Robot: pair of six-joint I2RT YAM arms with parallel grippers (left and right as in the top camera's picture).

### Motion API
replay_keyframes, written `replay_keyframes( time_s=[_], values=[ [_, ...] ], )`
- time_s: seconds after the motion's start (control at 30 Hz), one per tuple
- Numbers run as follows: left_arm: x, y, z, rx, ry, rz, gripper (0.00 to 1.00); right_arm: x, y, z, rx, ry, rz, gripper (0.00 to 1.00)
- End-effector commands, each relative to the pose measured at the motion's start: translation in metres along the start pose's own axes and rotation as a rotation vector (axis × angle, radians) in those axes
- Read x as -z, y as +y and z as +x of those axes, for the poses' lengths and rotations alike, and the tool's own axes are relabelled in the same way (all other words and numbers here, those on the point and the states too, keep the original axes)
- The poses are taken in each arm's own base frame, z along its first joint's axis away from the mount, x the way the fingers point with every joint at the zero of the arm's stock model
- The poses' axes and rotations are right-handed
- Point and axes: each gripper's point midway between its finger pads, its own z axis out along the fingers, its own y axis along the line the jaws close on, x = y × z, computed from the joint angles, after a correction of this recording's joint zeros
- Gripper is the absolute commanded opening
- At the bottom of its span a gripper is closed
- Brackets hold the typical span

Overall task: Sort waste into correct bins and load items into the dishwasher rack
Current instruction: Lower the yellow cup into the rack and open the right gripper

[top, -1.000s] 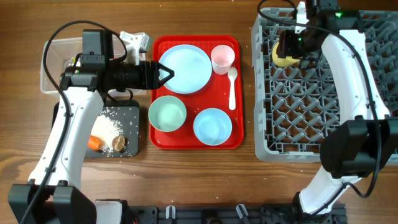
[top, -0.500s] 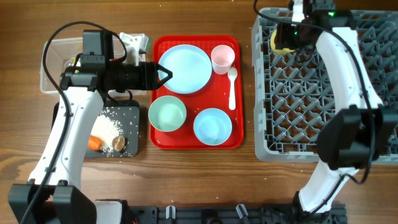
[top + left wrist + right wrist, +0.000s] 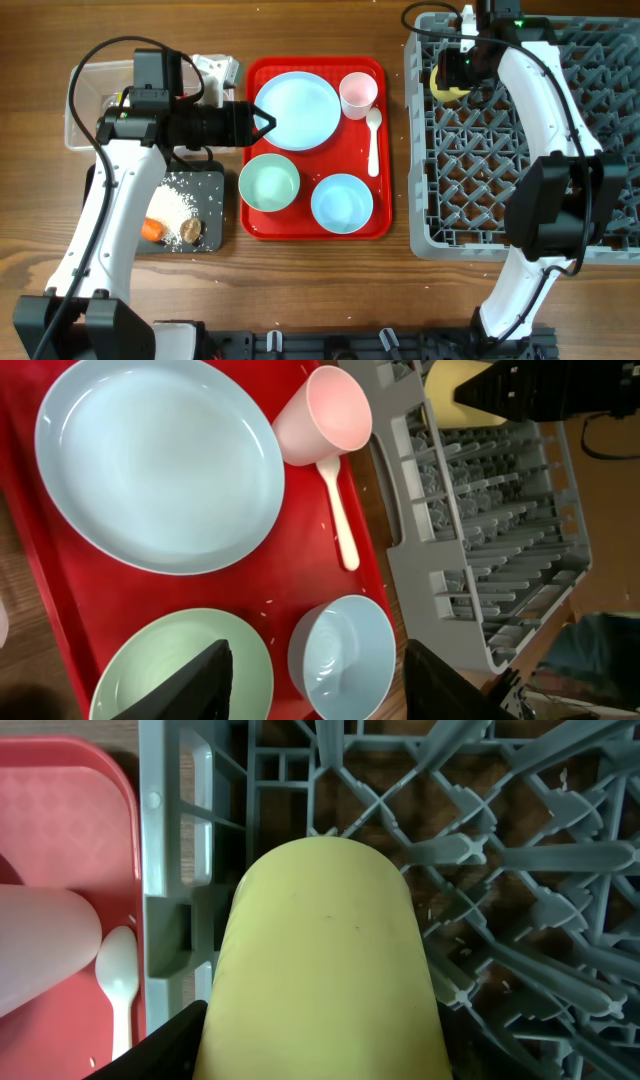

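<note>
The right hand [image 3: 452, 72] is clamping the yellow cup [image 3: 325, 950] at the rack's [image 3: 470, 180] far left corner, so loading is under way. Next, I judge, the cup is needing to be lowered among the pegs and released. The left hand [image 3: 264, 122], half open and empty, is hovering beside the plate [image 3: 297, 110].

Yellow cup [image 3: 325, 960] fills the middle over the rack [image 3: 500, 850] edge; tray [image 3: 60, 810], pink cup [image 3: 40, 945] and spoon [image 3: 118, 980] lie left.
</note>
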Motion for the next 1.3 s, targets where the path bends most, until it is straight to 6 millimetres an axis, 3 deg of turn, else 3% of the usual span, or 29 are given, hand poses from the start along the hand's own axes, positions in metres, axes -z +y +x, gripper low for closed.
replay_keyframes(
  time_s=[0.0,0.2,0.4,0.9,1.1,1.13,1.17,1.23,1.27],
  values=[
    [-0.002,0.003,0.001,0.000,0.008,-0.017,0.54,-0.010,-0.003,0.002,0.017,0.021,0.014,0.08],
    [-0.002,0.003,0.001,0.001,0.008,-0.017,0.54,0.004,-0.002,-0.016,0.020,-0.035,0.012,0.04],
    [-0.002,0.004,0.001,0.000,0.008,-0.017,0.54,0.009,-0.002,-0.013,0.018,-0.021,0.012,0.04],
    [-0.002,0.004,0.001,0.002,0.009,-0.021,0.53,0.014,-0.002,0.013,0.016,0.091,0.014,0.04],
    [-0.001,0.006,0.003,0.007,0.016,-0.034,0.53,0.007,-0.002,0.022,0.015,0.120,0.014,0.05],
    [-0.001,0.007,0.003,0.008,0.015,-0.034,0.53,0.007,-0.002,0.021,0.016,0.118,0.014,0.09],
    [-0.001,0.007,0.003,0.008,0.015,-0.034,0.54,0.007,-0.002,0.020,0.016,0.114,0.014,0.27],
    [-0.001,0.007,0.003,0.008,0.015,-0.034,0.57,0.007,-0.003,0.020,0.015,0.114,0.014,0.48],
    [-0.001,0.007,0.003,0.008,0.015,-0.035,0.57,0.007,-0.002,0.020,0.016,0.114,0.014,0.50]
  ],
)
